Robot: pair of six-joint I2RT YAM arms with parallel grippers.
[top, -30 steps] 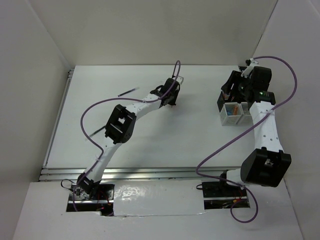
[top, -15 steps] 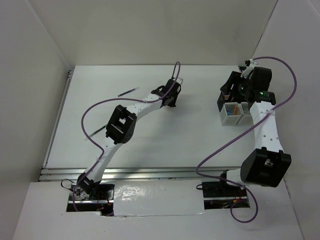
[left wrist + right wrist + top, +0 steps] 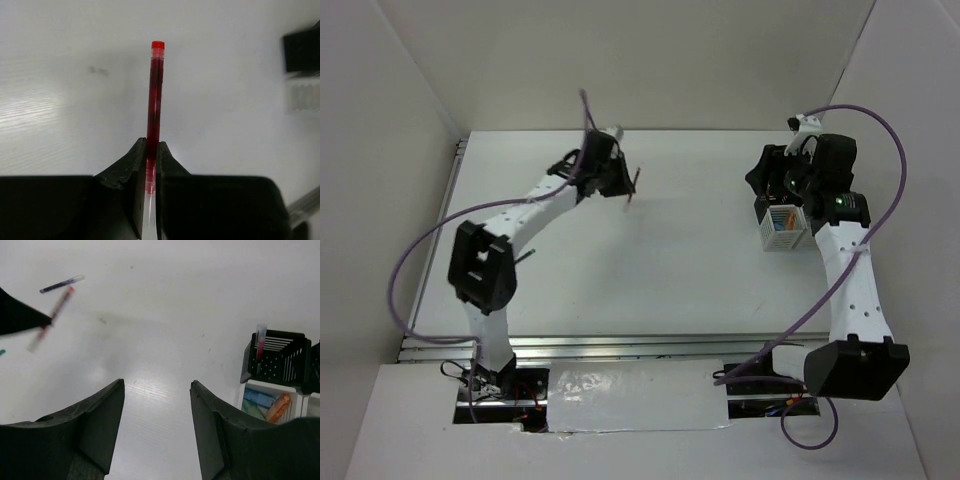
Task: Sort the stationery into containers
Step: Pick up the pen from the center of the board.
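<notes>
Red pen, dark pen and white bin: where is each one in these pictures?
red pen (image 3: 155, 95), left wrist view, middle of its barrel.
dark pen (image 3: 62, 284), right wrist view, middle of its shaft.
white bin (image 3: 272, 385), right wrist view, its far rim.

A pen (image 3: 155, 100) between left jaws; bins (image 3: 783, 224) far right.

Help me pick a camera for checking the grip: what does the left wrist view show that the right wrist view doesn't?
Only left wrist: a close look at the left gripper shut on the red pen's lower end. Only right wrist: the right gripper open, a dark pen lying flat, an upright pen in the black bin, and blue, green and orange pieces in the white bin. Both: the red pen, the white table, and the bins, blurred at the left wrist's edge.
</notes>
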